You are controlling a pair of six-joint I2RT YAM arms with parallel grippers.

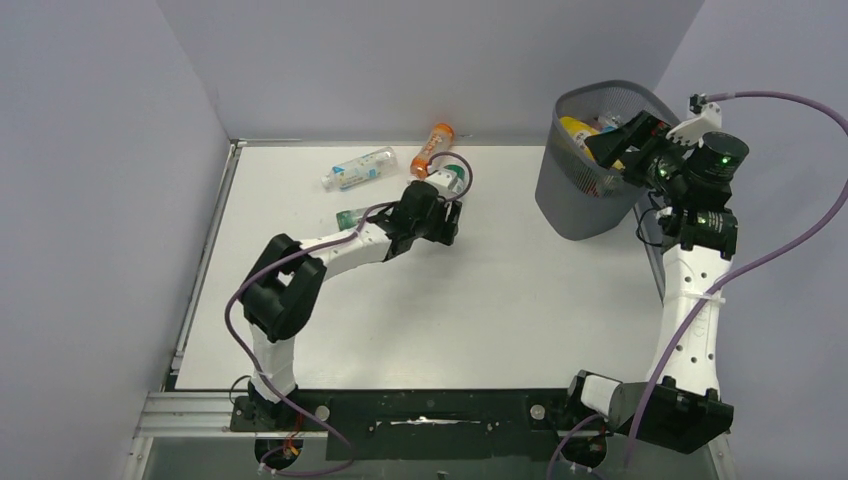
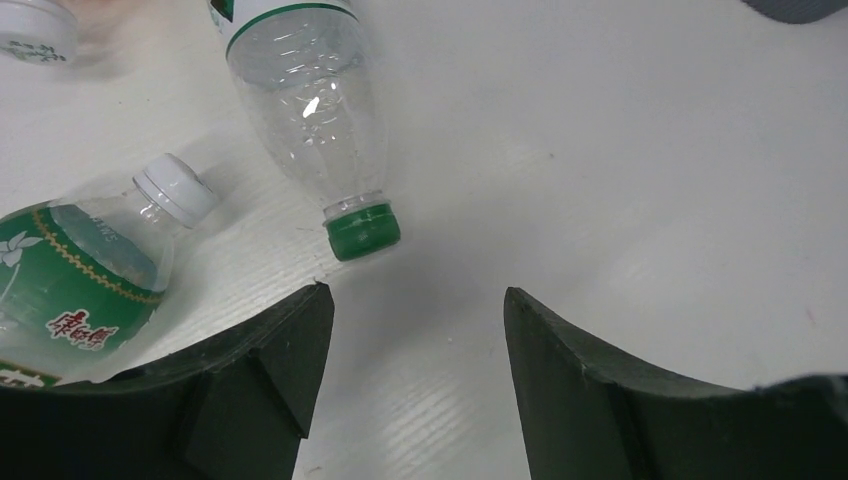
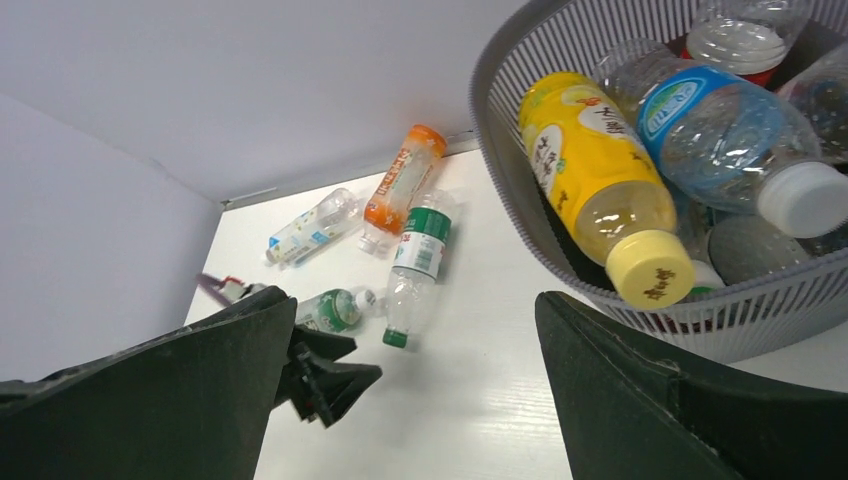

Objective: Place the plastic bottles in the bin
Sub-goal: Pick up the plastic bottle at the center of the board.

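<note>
Several plastic bottles lie on the white table. A clear bottle with a green cap and a green-labelled bottle with a white cap lie just ahead of my left gripper, which is open with only bare table between its fingers. From above, the left gripper sits mid-table beside these two. Farther back lie an orange bottle and a clear blue-labelled bottle. My right gripper is open and empty, hanging at the rim of the bin. Inside the bin lie a yellow bottle, a blue-labelled bottle and others.
The bin stands at the table's far right corner. Grey walls close in the left, back and right sides. A purple cable loops over the left arm's wrist. The right arm rises along the table's right edge.
</note>
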